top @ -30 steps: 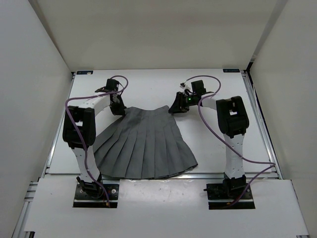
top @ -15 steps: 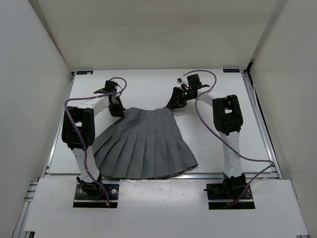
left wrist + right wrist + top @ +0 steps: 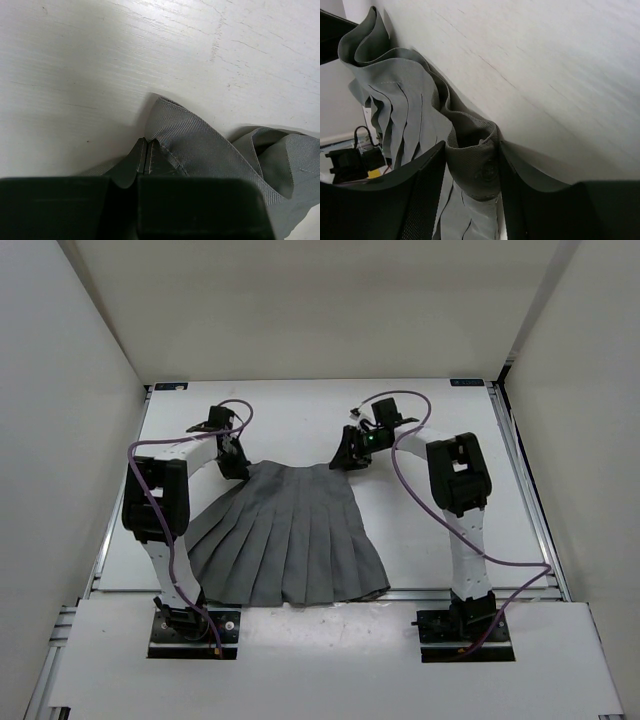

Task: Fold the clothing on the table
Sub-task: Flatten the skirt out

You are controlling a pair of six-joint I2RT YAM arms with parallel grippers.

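Skirt (image 3: 285, 540) lies flat on the white table (image 3: 300, 410), fanned out. Its narrow waistband (image 3: 290, 468) points to the far side, and its wide hem (image 3: 290, 598) sits near the front edge between the two arm bases. Pleats run straight from band to hem.

Left pincer (image 3: 234, 464): at the left end of the waistband. In the left wrist view the jaws are pressed together on the corner of the band, which lifts slightly off the table there. The fabric beside it rises in a soft fold.

Right pincer (image 3: 342, 458): at the right end of the waistband. In the right wrist view the jaws stand apart, one finger (image 3: 422, 200) on each side of a bunched fold of the band. The fold fills the gap between them but looks loose rather than flattened. Further along in this view, the band is rumpled into waves against the table.

Both arms reach forward and inward from their bases, elbows raised, and a purple cable (image 3: 400, 440) loops along each. Metal rails (image 3: 520, 470) border the table on either side.
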